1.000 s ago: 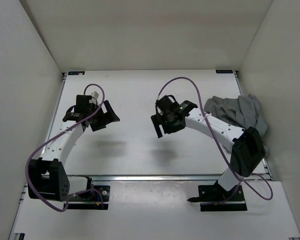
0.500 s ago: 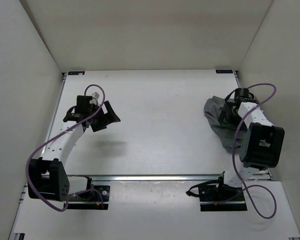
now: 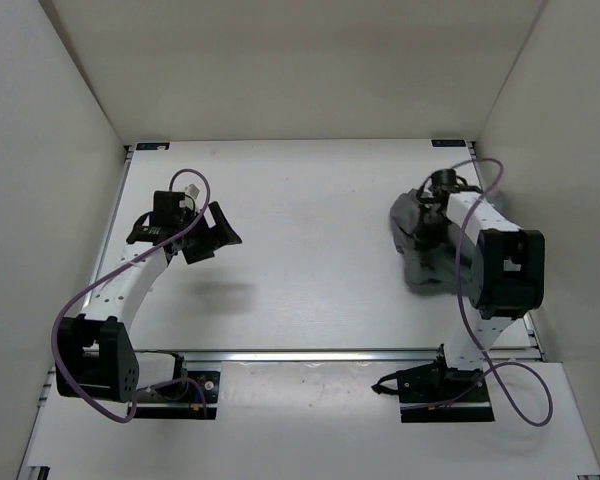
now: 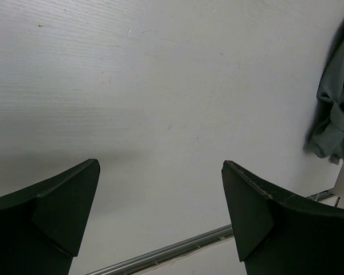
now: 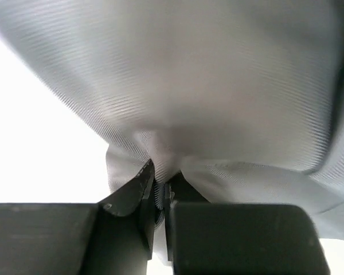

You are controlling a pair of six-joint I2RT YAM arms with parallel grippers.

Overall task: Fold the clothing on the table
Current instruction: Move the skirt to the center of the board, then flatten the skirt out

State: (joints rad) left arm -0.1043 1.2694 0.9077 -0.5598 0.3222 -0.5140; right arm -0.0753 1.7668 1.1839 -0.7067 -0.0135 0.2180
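The right gripper [image 5: 160,193] is pinched tight on a fold of the clothing [image 5: 218,86], which sits bunched in a grey heap on the far right part of the table [image 3: 310,220]. The left gripper [image 4: 160,169] hangs over bare surface on the left side. Its jaws are spread wide, it holds nothing, and it is well apart from the heap.

garment [image 3: 412,272]: 1 | table [image 3: 310,210]: 1 | arms [image 3: 130,285]: 2 | pincers: 2 (left pincer [image 4: 160,166], right pincer [image 5: 160,186])
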